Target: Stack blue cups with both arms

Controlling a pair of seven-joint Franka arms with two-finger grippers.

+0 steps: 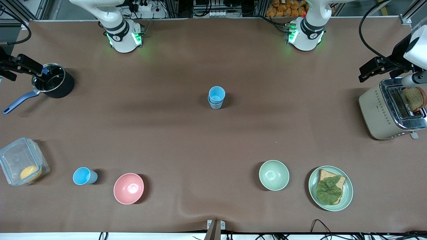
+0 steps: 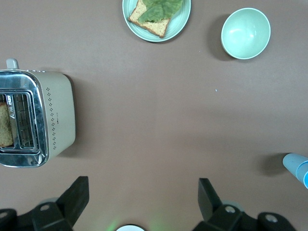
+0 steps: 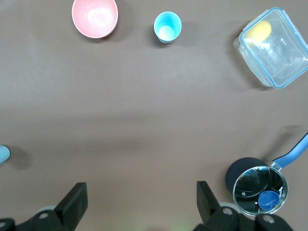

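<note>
My fingers (image 2: 79,197) spread wide over the bare brown desk (image 2: 144,134), with the toaster (image 2: 36,118), sandwich plate (image 2: 156,17), green bowl (image 2: 245,32) and stacked blue cups (image 2: 298,168) around.

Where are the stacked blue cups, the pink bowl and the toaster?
stacked blue cups (image 1: 216,96), front view, on the top cup's rim.
pink bowl (image 1: 128,188), front view, on its inside.
toaster (image 1: 375,111), front view, on its cream side.

Blue cups (image 1: 216,97): two light-blue tapered tumblers, seen nested one inside the other.
Pose: upright.
Place: mid-table, well apart from the bowls.
</note>
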